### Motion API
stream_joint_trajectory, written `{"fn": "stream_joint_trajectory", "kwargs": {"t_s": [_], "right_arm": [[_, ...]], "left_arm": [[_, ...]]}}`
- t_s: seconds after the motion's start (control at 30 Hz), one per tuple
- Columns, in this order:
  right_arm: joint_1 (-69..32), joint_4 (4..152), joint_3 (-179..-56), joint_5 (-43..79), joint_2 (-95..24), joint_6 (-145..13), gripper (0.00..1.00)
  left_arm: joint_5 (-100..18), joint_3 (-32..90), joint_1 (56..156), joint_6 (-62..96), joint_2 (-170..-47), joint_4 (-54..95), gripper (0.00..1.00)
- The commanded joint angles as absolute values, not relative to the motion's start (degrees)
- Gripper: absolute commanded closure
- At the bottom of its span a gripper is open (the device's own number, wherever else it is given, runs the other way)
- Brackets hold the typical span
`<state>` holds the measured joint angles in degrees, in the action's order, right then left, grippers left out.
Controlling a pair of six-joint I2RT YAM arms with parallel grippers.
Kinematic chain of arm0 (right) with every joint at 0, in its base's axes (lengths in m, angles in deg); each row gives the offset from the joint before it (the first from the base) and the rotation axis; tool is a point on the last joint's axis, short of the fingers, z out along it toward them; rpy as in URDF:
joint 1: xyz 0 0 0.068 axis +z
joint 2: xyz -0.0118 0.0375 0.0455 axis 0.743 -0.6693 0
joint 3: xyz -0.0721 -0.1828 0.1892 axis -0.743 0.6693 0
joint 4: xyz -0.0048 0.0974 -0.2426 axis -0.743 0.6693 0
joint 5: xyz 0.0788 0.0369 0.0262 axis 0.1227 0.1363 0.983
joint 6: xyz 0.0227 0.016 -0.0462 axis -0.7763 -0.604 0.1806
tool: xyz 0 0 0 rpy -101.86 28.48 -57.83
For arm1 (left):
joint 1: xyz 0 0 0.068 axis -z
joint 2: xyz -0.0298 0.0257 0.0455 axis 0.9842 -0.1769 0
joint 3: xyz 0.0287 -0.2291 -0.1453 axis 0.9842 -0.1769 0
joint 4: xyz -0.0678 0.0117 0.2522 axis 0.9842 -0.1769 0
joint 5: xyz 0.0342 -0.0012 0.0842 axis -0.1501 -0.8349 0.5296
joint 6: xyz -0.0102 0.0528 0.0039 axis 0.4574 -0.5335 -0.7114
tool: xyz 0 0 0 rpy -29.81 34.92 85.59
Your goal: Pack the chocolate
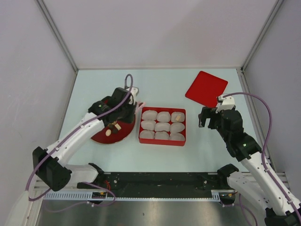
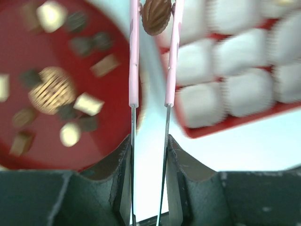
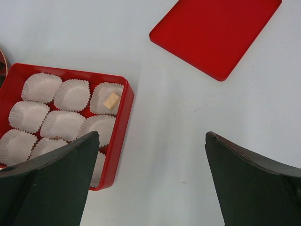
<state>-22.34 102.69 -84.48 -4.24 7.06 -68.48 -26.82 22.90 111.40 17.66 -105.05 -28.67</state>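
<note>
My left gripper (image 2: 149,155) is shut on thin pink-tipped metal tongs (image 2: 133,61). The tong tips pinch a round ribbed brown chocolate (image 2: 156,16) over the gap between the red plate (image 2: 28,141) and the red box (image 2: 225,126). Several dark and cream chocolates (image 2: 87,103) lie on the plate. In the top view the left gripper (image 1: 126,104) is between the plate (image 1: 101,136) and the box (image 1: 162,141). The box holds white paper cups; one cream chocolate (image 3: 111,100) sits in its far right cup. My right gripper (image 3: 150,155) is open and empty, right of the box.
A flat red lid (image 1: 206,88) lies at the back right of the table, also in the right wrist view (image 3: 217,33). Grey walls close in the table on three sides. The arm bases stand along the near edge.
</note>
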Motion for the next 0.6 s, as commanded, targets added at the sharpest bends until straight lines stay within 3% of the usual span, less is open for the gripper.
{"fn": "stream_joint_trajectory", "kwargs": {"t_s": [0.0,0.3,0.57], "right_arm": [[-22.32,101.19,-84.78,-5.36,7.90,-68.39,0.00],[-22.32,101.36,-84.78,-6.06,8.17,-68.21,0.00],[-22.32,101.71,-84.78,-6.50,8.17,-67.77,0.00]], "left_arm": [[-29.48,29.01,119.70,17.52,-108.88,-24.21,0.97],[-31.07,38.15,132.44,15.06,-122.84,-22.71,0.94],[-29.57,42.63,136.32,13.56,-131.56,-25.25,0.92]]}}
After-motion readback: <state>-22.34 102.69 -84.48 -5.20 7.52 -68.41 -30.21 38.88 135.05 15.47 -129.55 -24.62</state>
